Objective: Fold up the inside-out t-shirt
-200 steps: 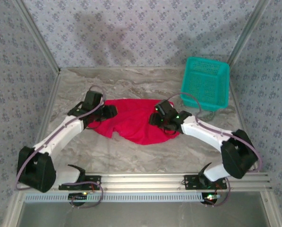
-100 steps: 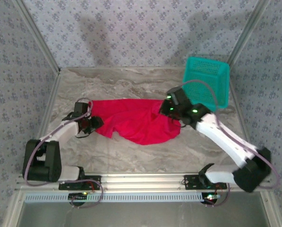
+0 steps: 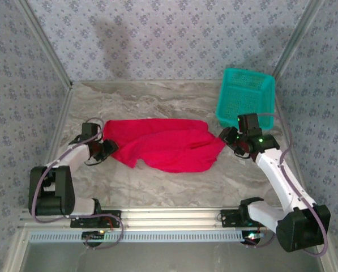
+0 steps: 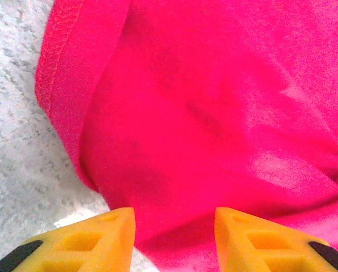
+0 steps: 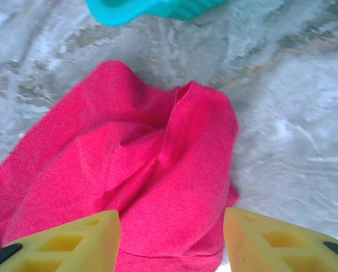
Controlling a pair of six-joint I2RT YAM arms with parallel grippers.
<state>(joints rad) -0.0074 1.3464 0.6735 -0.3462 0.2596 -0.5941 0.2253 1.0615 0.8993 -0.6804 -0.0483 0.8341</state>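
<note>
1. Red t-shirt (image 3: 166,148) is lying rumpled mid-table (image 3: 157,190), stretching left to right. Teal basket (image 3: 245,97) is sitting at the far right corner.
2. Left gripper (image 3: 107,148) is hovering at the shirt's left end, fingers apart, cloth between them but not pinched.
3. Right gripper (image 3: 231,139) is hovering at the shirt's right end, fingers wide, gripping nothing.
4. Step looks like flattening; nothing is folded yet.
5. Next move is likely calling for both grippers pinching opposite edges and pulling the cloth flat.

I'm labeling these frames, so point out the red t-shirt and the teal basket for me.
red t-shirt (image 3: 169,148), top view, middle of the cloth.
teal basket (image 3: 249,73), top view, far rim.
</note>
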